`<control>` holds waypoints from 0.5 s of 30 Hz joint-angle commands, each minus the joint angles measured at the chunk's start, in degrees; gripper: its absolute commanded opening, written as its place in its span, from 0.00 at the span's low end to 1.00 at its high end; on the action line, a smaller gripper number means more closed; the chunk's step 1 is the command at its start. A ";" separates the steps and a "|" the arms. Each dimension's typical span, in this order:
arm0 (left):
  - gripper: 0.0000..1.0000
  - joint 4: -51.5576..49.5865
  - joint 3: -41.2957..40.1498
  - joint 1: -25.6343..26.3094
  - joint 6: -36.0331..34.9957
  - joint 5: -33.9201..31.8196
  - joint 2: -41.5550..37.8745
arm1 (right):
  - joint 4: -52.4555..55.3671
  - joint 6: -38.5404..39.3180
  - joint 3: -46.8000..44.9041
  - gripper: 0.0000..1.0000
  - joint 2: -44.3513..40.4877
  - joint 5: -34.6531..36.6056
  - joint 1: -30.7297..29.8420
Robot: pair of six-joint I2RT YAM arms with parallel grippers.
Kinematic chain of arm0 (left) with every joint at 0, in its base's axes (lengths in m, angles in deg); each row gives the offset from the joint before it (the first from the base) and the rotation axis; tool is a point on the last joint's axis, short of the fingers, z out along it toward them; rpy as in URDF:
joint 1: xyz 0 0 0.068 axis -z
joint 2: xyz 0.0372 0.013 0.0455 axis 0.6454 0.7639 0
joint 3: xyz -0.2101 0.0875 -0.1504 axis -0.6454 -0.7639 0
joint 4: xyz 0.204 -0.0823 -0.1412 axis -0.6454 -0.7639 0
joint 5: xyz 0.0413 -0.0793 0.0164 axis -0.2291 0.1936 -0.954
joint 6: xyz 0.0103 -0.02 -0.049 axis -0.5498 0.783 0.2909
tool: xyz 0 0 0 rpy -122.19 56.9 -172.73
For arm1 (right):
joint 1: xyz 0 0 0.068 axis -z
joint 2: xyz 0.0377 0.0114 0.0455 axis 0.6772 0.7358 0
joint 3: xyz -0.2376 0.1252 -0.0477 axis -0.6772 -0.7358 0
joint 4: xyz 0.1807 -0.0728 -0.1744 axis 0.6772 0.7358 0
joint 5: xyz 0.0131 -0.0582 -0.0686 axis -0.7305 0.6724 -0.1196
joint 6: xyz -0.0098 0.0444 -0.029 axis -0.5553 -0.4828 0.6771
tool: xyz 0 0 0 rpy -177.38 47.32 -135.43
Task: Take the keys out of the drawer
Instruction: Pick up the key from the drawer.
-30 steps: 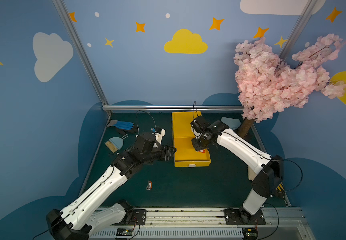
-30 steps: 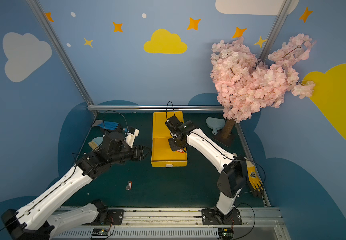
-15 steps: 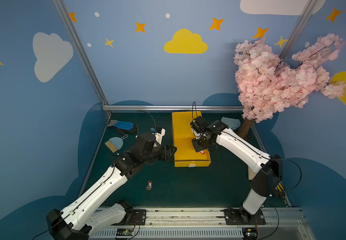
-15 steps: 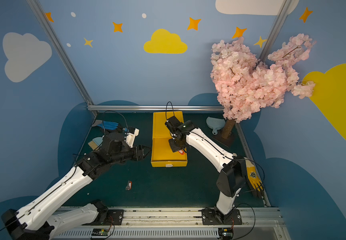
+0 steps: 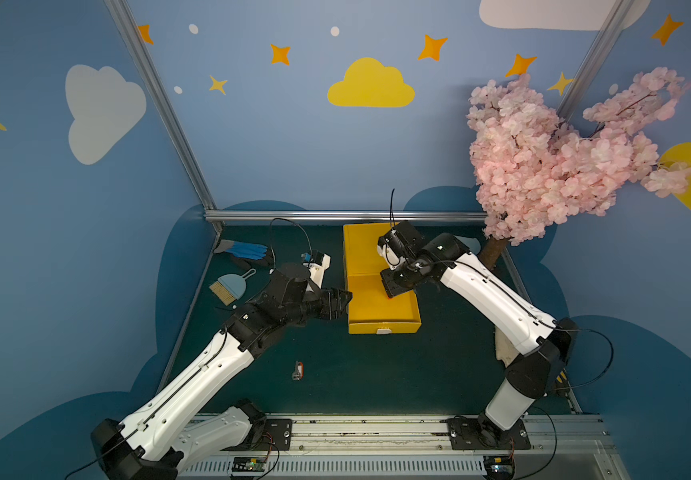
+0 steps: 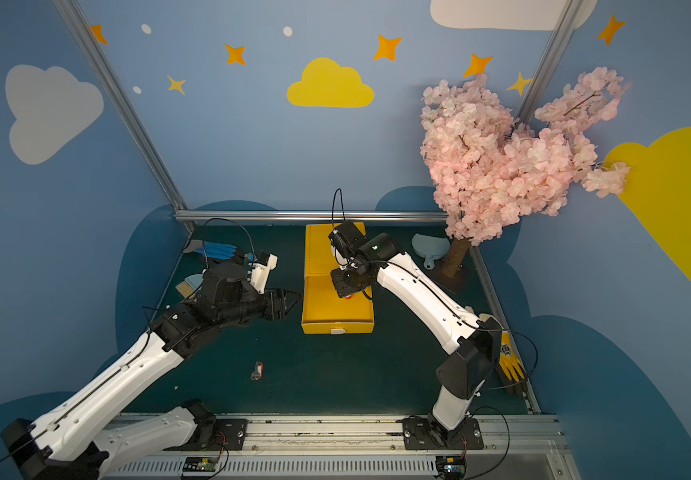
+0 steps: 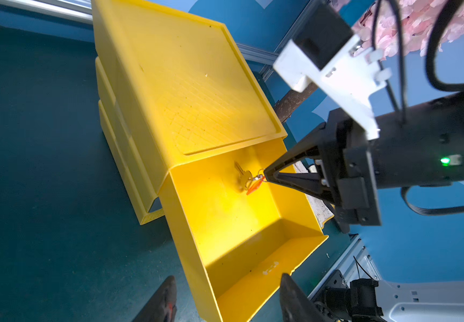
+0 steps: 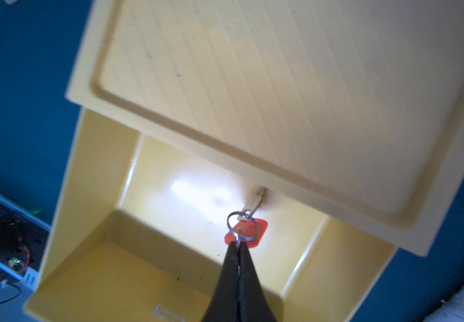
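Red-tagged key (image 8: pixel 246 231) is inside the open yellow drawer (image 8: pixel 66 209), its split ring (image 8: pixel 242 225) pinched between the closed tips of the right gripper (image 8: pixel 238 246). Grasp judged made; a lift clear of the drawer walls is called for next. Left gripper (image 5: pixel 341 301) is held apart and empty, beside the drawer.

A silver key (image 8: pixel 254 205) with a red tag is inside the open yellow drawer (image 7: pixel 239 245), its ring pinched by the right end effector (image 8: pixel 237 246). Another tagged key (image 5: pixel 298 370) lies on the counter (image 5: pixel 368 374), near-left of the drawer.

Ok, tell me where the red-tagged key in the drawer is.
Right wrist view: the key is inside the open drawer, near its back by the cabinet edge, its ring pinched in the right gripper, jaws shut.
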 commanded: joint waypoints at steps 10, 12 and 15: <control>0.58 -8.55 0.84 -0.58 3.77 -9.20 -7.71 | -7.33 -2.54 1.05 0.00 -9.35 -16.46 -7.85; 0.58 -10.41 0.11 -0.87 4.84 -11.15 -9.57 | -8.71 -1.53 1.04 0.00 -9.64 -17.69 -9.87; 0.58 -13.12 -1.46 -1.29 6.84 -13.50 -12.76 | -11.01 1.61 0.07 0.00 -8.84 -19.17 -13.16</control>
